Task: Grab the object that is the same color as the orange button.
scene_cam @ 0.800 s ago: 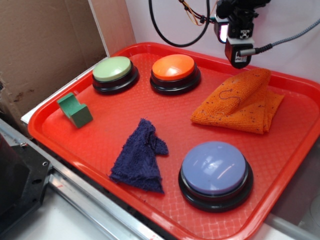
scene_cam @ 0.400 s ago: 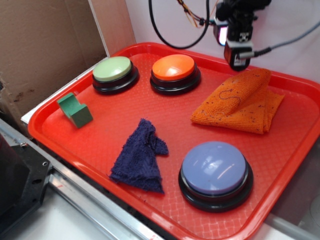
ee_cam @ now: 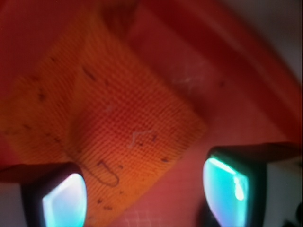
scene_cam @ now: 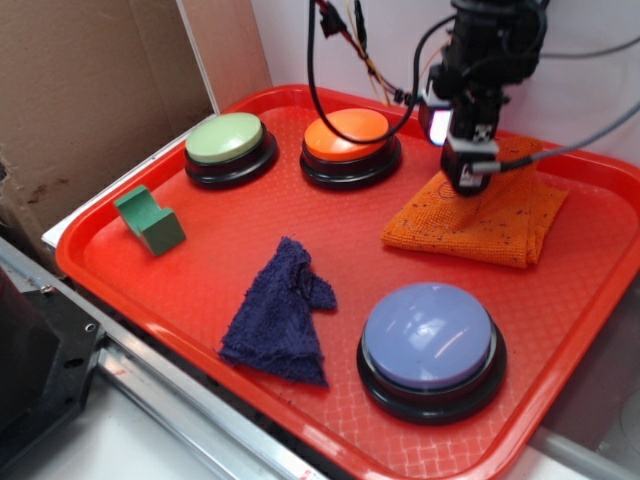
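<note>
The orange woven cloth point(scene_cam: 480, 210) with dark specks lies folded at the back right of the red tray point(scene_cam: 200, 290). The orange button point(scene_cam: 347, 137) with a black base stands to its left. My gripper point(scene_cam: 468, 178) hangs over the cloth's back left part, just above it. In the wrist view the cloth point(ee_cam: 109, 127) fills the space below, and my gripper point(ee_cam: 144, 196) is open, with one fingertip point(ee_cam: 64, 198) over the cloth and the other point(ee_cam: 227, 187) over bare tray. Nothing is between the jaws.
A pale green button point(scene_cam: 228, 140) stands at the back left, a lavender-blue button point(scene_cam: 430, 335) at the front right. A dark blue fuzzy cloth point(scene_cam: 285, 310) lies in the middle front, a green block point(scene_cam: 148, 220) at the left. A cardboard wall point(scene_cam: 90, 100) rises at the left.
My gripper has come down and forward from above the tray's back rim to just over the orange cloth. The cloth and buttons have not moved.
</note>
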Action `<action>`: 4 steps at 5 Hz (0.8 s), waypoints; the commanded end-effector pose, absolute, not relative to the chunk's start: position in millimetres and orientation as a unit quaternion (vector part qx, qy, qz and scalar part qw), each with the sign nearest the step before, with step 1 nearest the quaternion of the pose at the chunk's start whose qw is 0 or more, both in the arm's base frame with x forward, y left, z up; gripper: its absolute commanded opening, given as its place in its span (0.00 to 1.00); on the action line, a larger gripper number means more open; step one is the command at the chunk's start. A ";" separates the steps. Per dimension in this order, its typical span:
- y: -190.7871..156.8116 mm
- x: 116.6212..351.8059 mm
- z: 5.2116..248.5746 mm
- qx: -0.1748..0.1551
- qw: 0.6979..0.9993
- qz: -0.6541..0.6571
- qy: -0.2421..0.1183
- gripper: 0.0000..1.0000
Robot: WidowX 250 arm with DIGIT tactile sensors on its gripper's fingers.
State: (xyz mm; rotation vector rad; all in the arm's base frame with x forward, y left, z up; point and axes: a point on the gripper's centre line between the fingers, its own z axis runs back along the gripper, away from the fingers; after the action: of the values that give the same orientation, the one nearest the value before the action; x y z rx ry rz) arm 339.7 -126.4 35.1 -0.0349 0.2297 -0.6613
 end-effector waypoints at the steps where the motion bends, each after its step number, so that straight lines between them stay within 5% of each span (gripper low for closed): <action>1: -140.0 344.1 44.5 -0.016 0.939 -0.329 0.097 1.00; 2: -140.1 342.9 44.9 -0.019 0.944 -0.314 0.098 0.76; 3: -138.0 341.2 46.2 -0.014 0.949 -0.299 0.097 0.00; 4: -134.2 339.9 54.1 0.008 0.952 -0.290 0.095 0.00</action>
State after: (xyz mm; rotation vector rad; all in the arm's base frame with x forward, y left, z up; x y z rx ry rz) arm 333.1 -128.2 24.1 0.0208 0.2839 -0.5724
